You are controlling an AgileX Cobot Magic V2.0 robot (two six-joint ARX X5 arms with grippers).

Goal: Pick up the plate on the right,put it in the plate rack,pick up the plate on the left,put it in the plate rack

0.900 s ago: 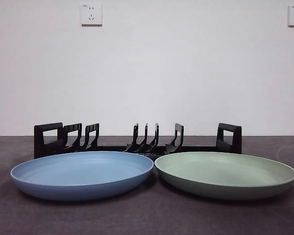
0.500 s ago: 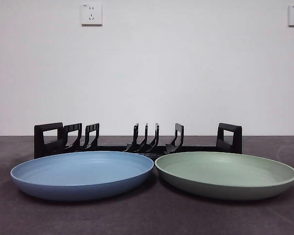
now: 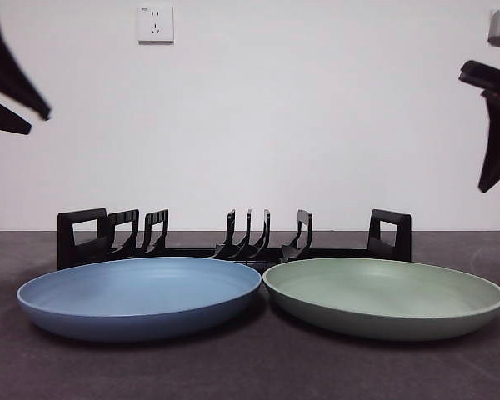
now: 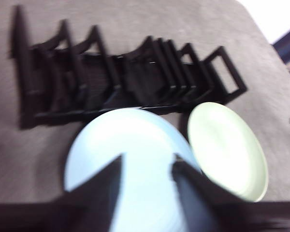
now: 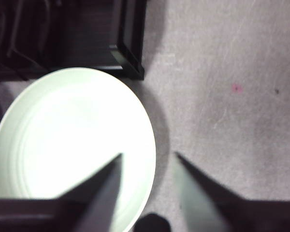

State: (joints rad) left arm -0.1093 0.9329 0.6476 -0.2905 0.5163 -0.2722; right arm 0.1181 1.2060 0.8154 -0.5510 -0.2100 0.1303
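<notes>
Blue plate (image 3: 139, 296) and green plate (image 3: 384, 294) laid flat side by side on the bench (image 3: 250, 371), plate rack (image 3: 233, 239) just behind, left gripper (image 4: 146, 166) above the blue plate with fingers spread, right gripper (image 5: 147, 162) over the green plate's edge, fingers parted, nothing gripped.

The left wrist view was smeared by motion blur, though the dividers of the plate rack (image 4: 121, 82) could still be told apart, and the blue plate (image 4: 130, 159) was partly hidden behind the left gripper (image 4: 147, 166). In the right wrist view the green plate (image 5: 72, 145) was washed out to near white and cut off at the picture's edge. In the front view both arms were cropped by the side edges, and the rack's base was hidden behind the two plates.
</notes>
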